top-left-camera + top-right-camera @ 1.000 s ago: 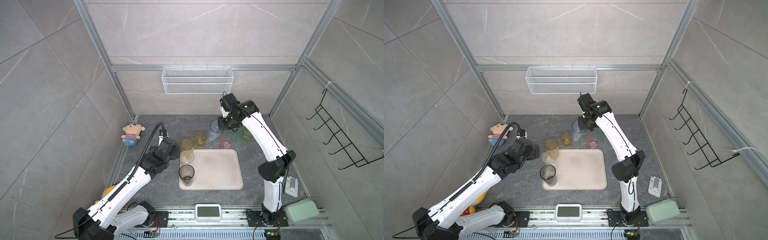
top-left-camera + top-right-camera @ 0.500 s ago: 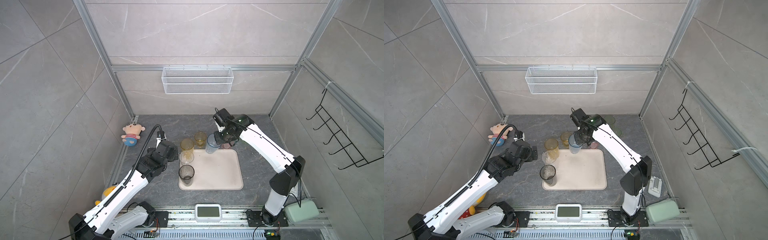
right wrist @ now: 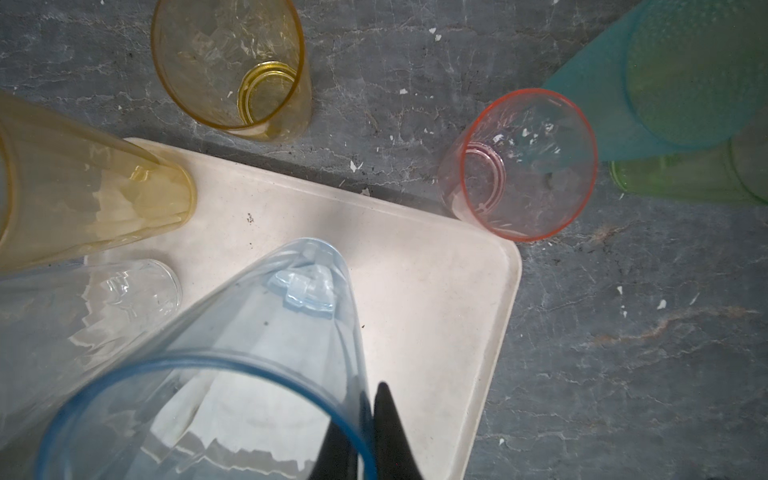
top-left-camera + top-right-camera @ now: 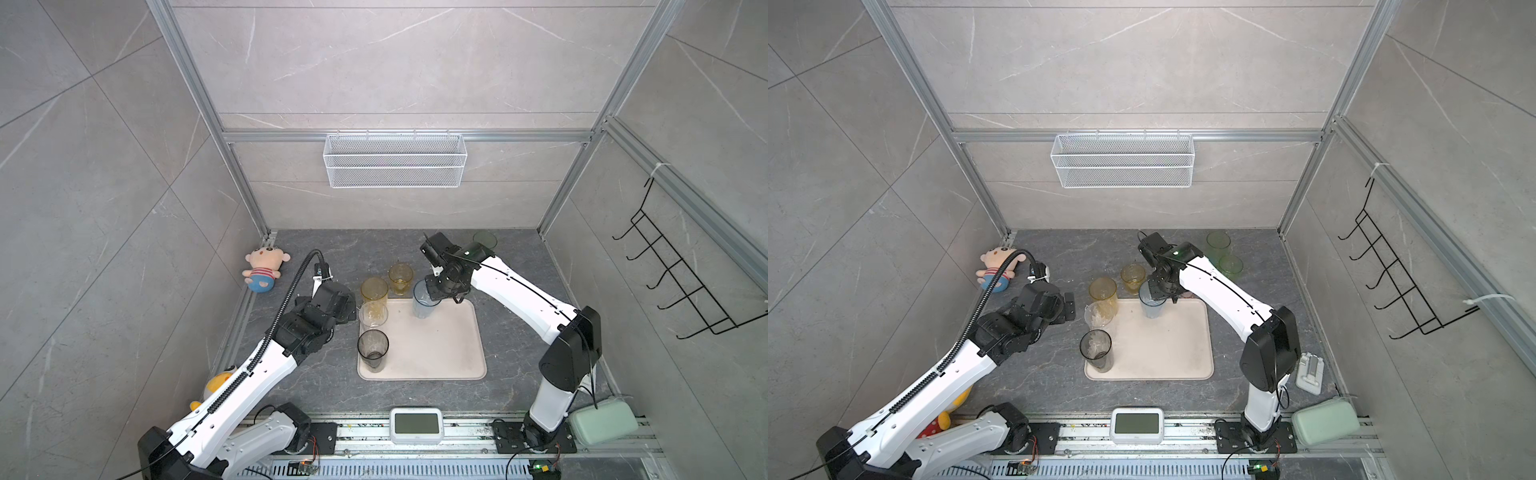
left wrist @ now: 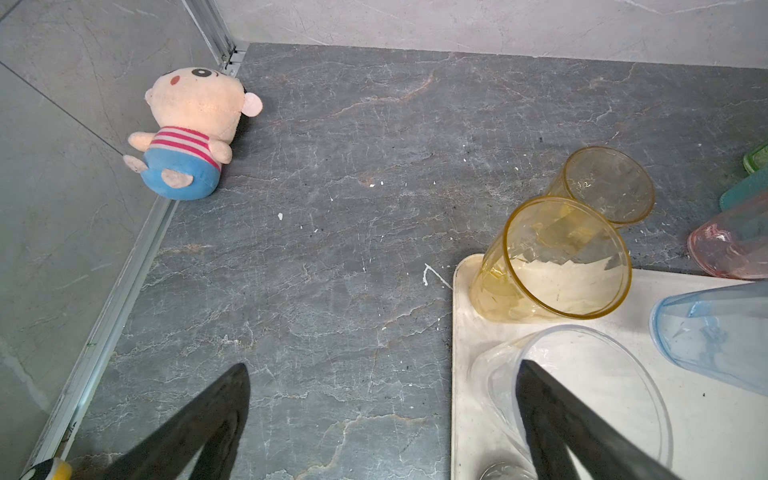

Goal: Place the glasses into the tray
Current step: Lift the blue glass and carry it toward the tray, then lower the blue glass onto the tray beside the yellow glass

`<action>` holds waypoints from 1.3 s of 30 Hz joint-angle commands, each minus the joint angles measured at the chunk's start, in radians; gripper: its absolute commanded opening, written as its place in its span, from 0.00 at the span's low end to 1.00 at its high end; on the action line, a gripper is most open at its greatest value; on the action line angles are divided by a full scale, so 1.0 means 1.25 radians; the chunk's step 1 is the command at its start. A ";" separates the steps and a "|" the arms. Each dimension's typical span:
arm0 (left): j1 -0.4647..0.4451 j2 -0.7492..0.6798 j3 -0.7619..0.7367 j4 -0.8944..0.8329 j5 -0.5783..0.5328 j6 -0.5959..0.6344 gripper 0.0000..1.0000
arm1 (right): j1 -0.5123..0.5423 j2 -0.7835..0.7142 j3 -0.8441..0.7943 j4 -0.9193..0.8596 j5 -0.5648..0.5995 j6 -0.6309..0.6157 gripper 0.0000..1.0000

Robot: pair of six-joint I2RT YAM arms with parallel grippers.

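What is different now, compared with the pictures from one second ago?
The right claw, shut on the blue glass, carried it from the back to the far edge of the tray. The left claw stayed open beside the tray; the yellow glass, clear glass and grey glass did not move.

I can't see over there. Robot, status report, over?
Right gripper shut on blue tumbler, over tray. Left gripper open, empty. Nothing in the way.

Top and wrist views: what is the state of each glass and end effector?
blue glass: held at its rim over the tray
right end effector: shut on the blue glass
left end effector: open, empty
smoky grey glass: upright in tray
clear glass: upright in tray
yellow glass: upright in tray corner
amber glass: upright, outside tray
pink glass: upright, outside tray
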 commanded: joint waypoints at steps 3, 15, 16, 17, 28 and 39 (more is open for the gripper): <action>0.004 0.006 0.011 0.003 0.008 -0.014 0.99 | 0.006 0.007 -0.004 0.040 0.009 0.020 0.00; 0.004 0.009 -0.002 0.040 0.035 -0.010 0.99 | 0.006 0.055 0.017 0.027 0.033 0.033 0.00; 0.004 0.009 -0.002 0.040 0.034 -0.010 0.99 | 0.005 0.060 0.020 0.025 0.034 0.034 0.00; 0.004 0.009 -0.004 0.040 0.034 -0.010 0.99 | 0.006 0.066 0.024 0.022 0.035 0.034 0.00; 0.004 0.008 -0.006 0.035 0.036 -0.008 0.99 | 0.004 0.107 0.044 0.027 0.038 0.030 0.00; 0.004 0.009 -0.008 0.034 0.041 -0.013 0.99 | 0.000 0.126 0.048 0.037 0.045 0.031 0.06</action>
